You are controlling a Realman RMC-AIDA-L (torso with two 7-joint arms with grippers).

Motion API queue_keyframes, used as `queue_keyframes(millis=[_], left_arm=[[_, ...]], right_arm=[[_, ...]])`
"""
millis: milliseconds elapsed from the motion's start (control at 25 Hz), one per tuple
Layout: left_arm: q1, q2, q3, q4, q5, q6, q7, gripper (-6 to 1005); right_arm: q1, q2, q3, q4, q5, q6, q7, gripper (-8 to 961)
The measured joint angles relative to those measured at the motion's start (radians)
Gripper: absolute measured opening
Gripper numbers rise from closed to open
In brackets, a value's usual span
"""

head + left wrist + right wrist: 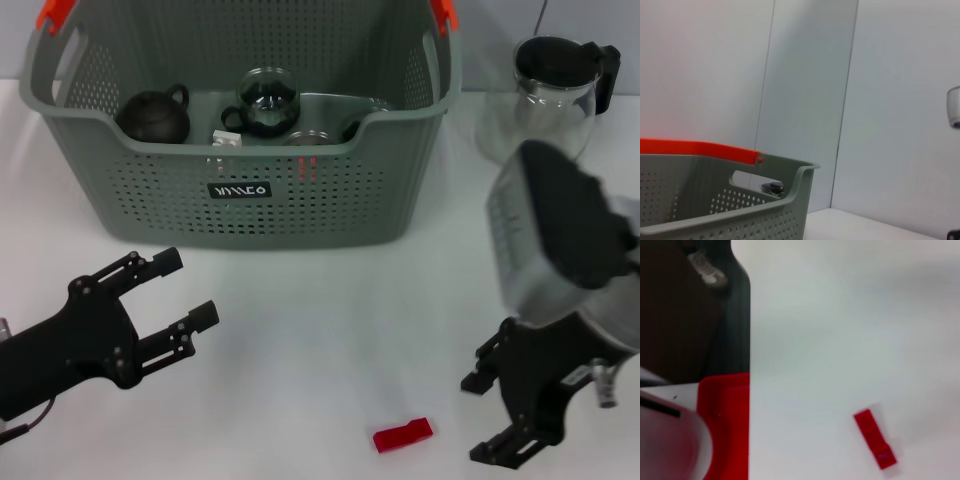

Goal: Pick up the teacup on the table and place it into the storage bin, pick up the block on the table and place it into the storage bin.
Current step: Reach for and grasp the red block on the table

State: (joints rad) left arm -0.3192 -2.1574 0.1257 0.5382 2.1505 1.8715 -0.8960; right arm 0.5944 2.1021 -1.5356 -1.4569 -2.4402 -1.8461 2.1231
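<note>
Right hand [505, 415], fingers spread and empty, hovers just right of the small red rectangular block [403, 434] on the near white desk [330, 320]; left hand [175, 300] open, empty, before the grey-green perforated storage bin [240, 190].

Even, diffuse overhead light makes the white table [330, 300] bright, nearly washed out. The storage bin [240, 190] casts a soft shadow at its base toward 6 o'clock. The right gripper [500, 410] and its wrist housing at 3 o'clock in the head view are smeared by blur. In the right wrist view the block [875, 439] is slightly soft, and the dark and red shapes at 9 o'clock are out of focus.
</note>
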Motion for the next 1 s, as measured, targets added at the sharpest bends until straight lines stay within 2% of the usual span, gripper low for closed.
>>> queue_keyframes(millis=[200,400,520,720,1000], left_arm=[[0.001,-0.002,0.0,0.0,0.0,-0.001,0.001,763],[0.002,-0.004,0.0,0.0,0.0,-0.002,0.001,763],[0.002,-0.004,0.0,0.0,0.0,-0.002,0.002,763],[0.001,-0.004,0.0,-0.001,0.0,-0.003,0.002,763],[0.002,-0.005,0.0,-0.001,0.0,-0.005,0.003,763]], right_arm=[[0.08,0.002,-0.068,0.192,-0.001,0.118,0.003,835],[0.094,0.004,-0.158,0.23,0.01,0.236,-0.002,613],[0.094,0.004,-0.212,0.23,0.012,0.284,-0.006,529],[0.097,0.004,-0.284,0.232,0.011,0.322,-0.01,532],[0.103,0.004,-0.325,0.264,0.006,0.358,-0.009,511]])
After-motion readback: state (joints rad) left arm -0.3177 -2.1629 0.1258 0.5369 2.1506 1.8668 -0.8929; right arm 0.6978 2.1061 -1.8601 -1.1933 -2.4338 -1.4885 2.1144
